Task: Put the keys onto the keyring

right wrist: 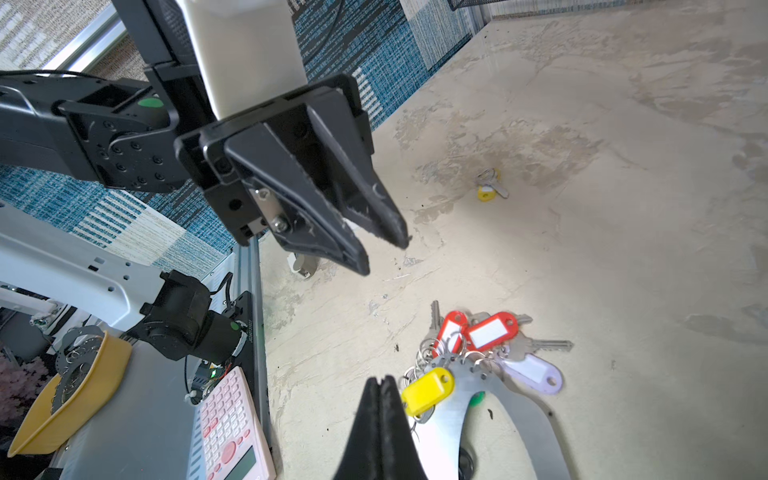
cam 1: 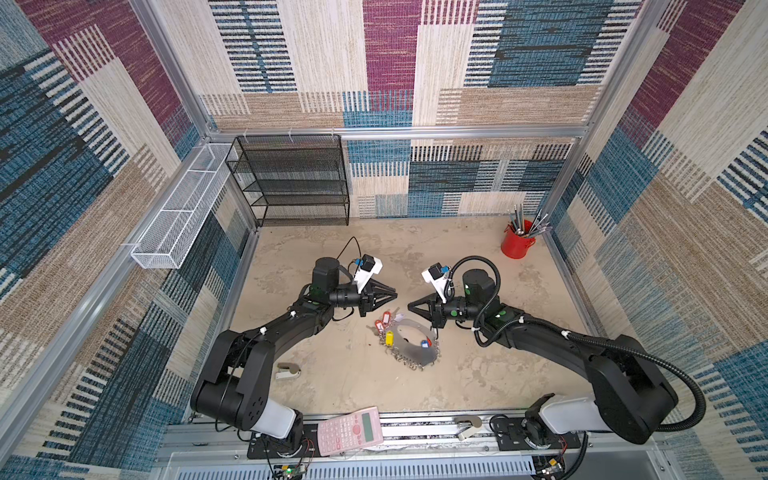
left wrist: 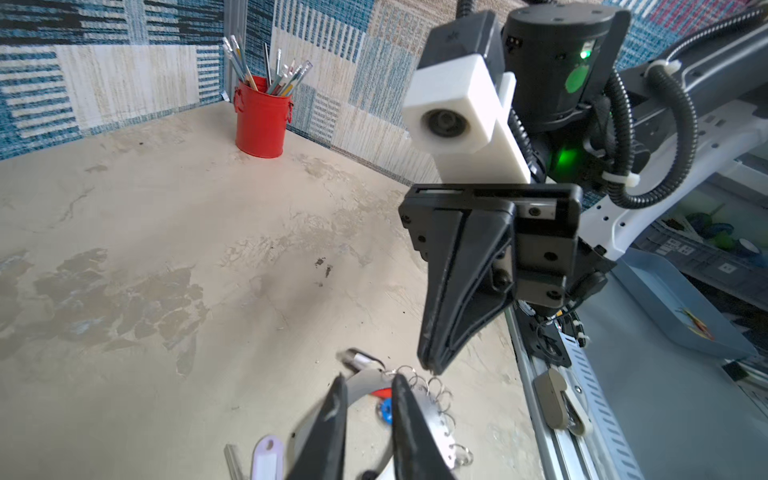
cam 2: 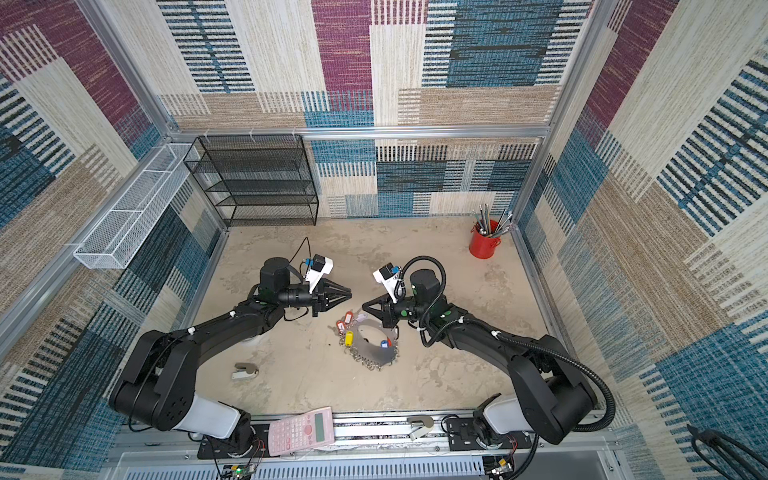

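The keys, a small silver set with a yellow tag, lie loose on the bare surface. In my right wrist view they are well apart from the keyring, out past its tagged end. In the top views I cannot make them out.

My left end effector hangs above the surface, pointing toward the middle. Its jaws are a little parted, with nothing between them. Just to its right and nearer the front lies the keyring, a flat grey C hung with coloured tags. My right end effector faces the left one across a small gap. It is clenched on nothing, and its tip is near the keyring's tagged end. Far to the right, at the back, stands a red cup holding pens.
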